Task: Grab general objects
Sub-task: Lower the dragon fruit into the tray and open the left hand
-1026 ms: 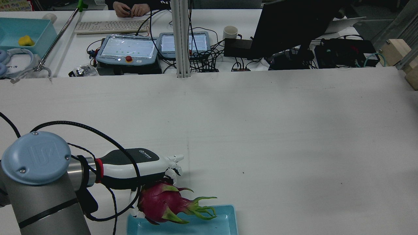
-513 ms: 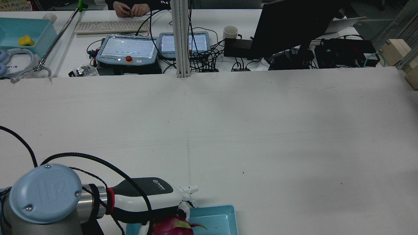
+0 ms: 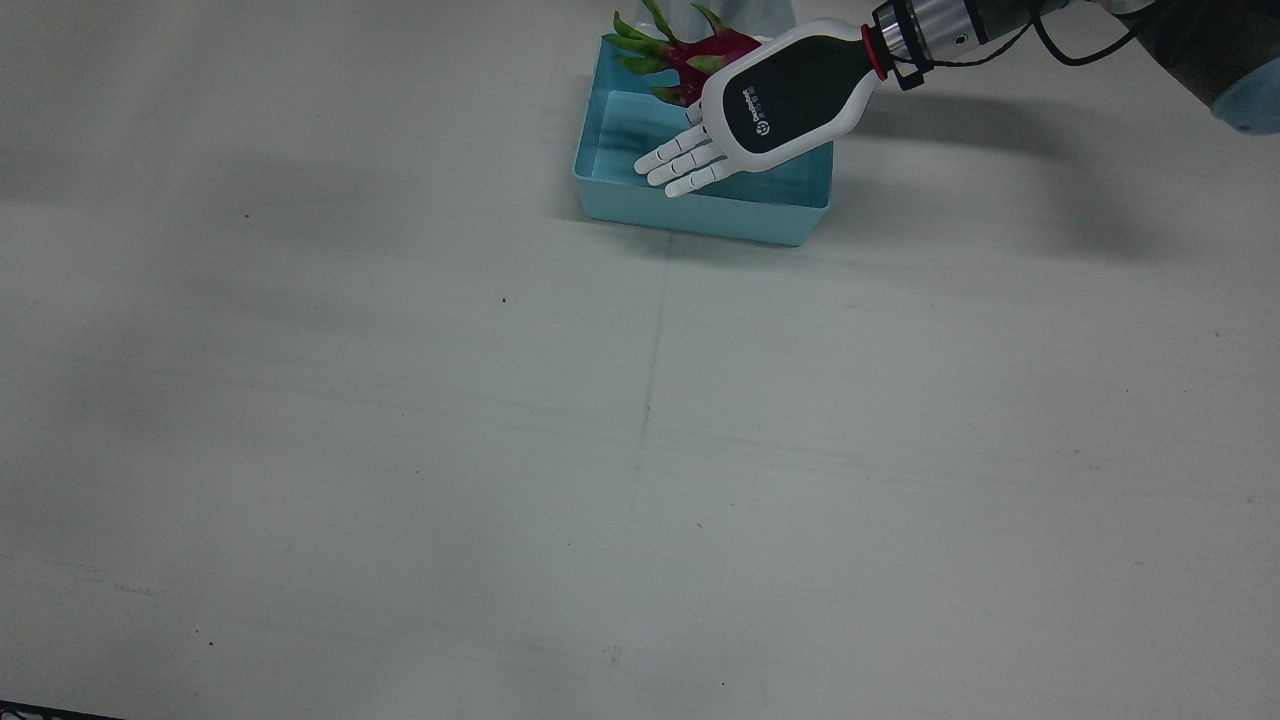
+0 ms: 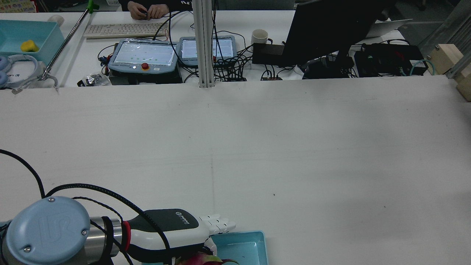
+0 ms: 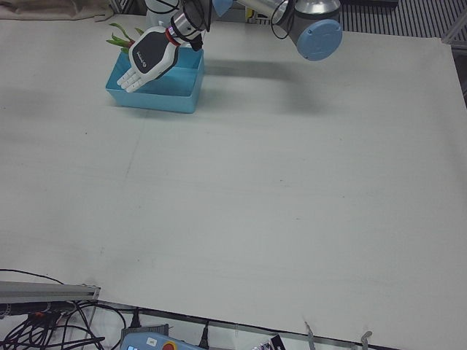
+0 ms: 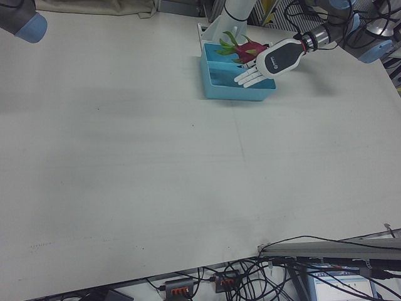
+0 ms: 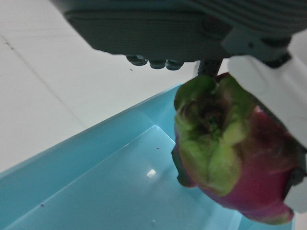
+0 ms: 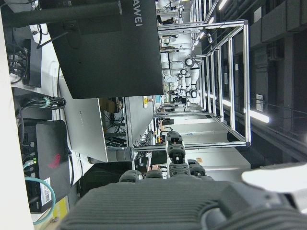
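Observation:
A pink dragon fruit [image 3: 700, 50] with green scales is still at my left hand, above the robot-side end of a light blue tray [image 3: 700, 215]. My left hand [image 3: 760, 100] hovers over the tray, palm down, fingers stretched flat and apart, not wrapped round the fruit. The left hand view shows the fruit [image 7: 230, 153] right under the palm, above the tray floor [image 7: 96, 187]. The rear view shows the hand [image 4: 176, 228] and only the top of the fruit [image 4: 202, 260] at the bottom edge. My right hand [image 8: 168, 191] shows only in its own view, raised, holding nothing.
The white table [image 3: 640, 420] spreads wide in front of the tray. A post [image 4: 203, 44], teach pendants [image 4: 143, 55], a monitor [image 4: 323, 29] and cables stand beyond the table's far edge. The right arm's elbow [image 6: 25, 22] sits at the table's corner.
The left hand carried the dragon fruit back over the tray. Its fingers, curled on the fruit before, have now straightened out flat.

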{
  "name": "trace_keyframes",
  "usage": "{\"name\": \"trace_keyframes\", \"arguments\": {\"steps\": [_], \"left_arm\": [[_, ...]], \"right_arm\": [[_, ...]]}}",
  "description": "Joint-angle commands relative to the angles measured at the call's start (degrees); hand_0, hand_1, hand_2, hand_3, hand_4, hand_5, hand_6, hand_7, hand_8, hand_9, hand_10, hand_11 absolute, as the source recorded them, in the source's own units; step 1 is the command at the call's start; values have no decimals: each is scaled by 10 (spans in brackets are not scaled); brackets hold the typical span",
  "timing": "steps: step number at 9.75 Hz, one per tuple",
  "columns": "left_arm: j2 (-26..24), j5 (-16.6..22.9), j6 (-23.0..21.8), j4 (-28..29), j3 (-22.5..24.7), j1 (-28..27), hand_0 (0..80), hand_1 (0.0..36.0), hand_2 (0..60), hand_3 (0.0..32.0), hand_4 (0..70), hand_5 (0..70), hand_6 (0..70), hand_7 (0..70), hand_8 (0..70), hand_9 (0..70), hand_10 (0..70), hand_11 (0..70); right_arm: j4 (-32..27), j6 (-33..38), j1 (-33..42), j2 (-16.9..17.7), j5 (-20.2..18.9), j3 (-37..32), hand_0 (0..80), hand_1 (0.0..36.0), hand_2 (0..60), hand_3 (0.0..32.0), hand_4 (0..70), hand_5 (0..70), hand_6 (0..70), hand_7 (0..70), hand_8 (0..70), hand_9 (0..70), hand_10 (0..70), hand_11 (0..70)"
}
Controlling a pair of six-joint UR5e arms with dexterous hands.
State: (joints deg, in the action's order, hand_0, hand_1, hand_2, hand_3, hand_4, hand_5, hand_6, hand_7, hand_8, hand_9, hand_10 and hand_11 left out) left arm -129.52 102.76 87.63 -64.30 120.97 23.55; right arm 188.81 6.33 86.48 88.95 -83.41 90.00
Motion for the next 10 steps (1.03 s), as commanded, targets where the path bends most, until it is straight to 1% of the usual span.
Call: {"name": "trace_keyframes", "arguments": {"steps": [1, 2, 3, 6, 7, 8, 9, 10], "left_arm": [[1, -2, 3, -2, 18, -8, 450, 11, 0, 312, 0, 0, 0, 0, 0, 0, 0, 0], [1, -4, 3, -2, 18, -8, 447, 7, 0, 310, 0, 0, 0, 0, 0, 0, 0, 0], [1, -5, 3, -3, 18, -8, 450, 8, 0, 320, 0, 0, 0, 0, 0, 0, 0, 0], [2, -10, 3, -3, 14, -3, 450, 13, 0, 320, 0, 0, 0, 0, 0, 0, 0, 0], [-1, -10, 3, -2, 9, -3, 447, 13, 0, 300, 0, 0, 0, 0, 0, 0, 0, 0], [-4, -12, -2, -2, 5, 13, 448, 16, 0, 264, 0, 0, 0, 0, 0, 0, 0, 0], [-7, -13, -4, 0, -19, 58, 456, 27, 0, 208, 0, 0, 0, 6, 0, 0, 0, 0], [-8, -6, -5, 17, -41, 115, 461, 33, 0, 184, 0, 0, 0, 0, 0, 0, 0, 0]], "right_arm": [[0, 0, 0, 0, 0, 0, 0, 0, 0, 0, 0, 0, 0, 0, 0, 0, 0, 0], [0, 0, 0, 0, 0, 0, 0, 0, 0, 0, 0, 0, 0, 0, 0, 0, 0, 0], [0, 0, 0, 0, 0, 0, 0, 0, 0, 0, 0, 0, 0, 0, 0, 0, 0, 0], [0, 0, 0, 0, 0, 0, 0, 0, 0, 0, 0, 0, 0, 0, 0, 0, 0, 0], [1, 0, 0, 0, 0, 0, 0, 0, 0, 0, 0, 0, 0, 0, 0, 0, 0, 0], [1, -1, 0, 0, 0, 0, 0, 0, 0, 0, 0, 0, 0, 0, 0, 0, 0, 0], [0, -1, 0, 0, 0, 0, 0, 0, 0, 0, 0, 0, 0, 0, 0, 0, 0, 0], [0, -1, 0, 0, 0, 1, 0, 0, 0, 0, 0, 0, 0, 0, 0, 0, 0, 0]]}}
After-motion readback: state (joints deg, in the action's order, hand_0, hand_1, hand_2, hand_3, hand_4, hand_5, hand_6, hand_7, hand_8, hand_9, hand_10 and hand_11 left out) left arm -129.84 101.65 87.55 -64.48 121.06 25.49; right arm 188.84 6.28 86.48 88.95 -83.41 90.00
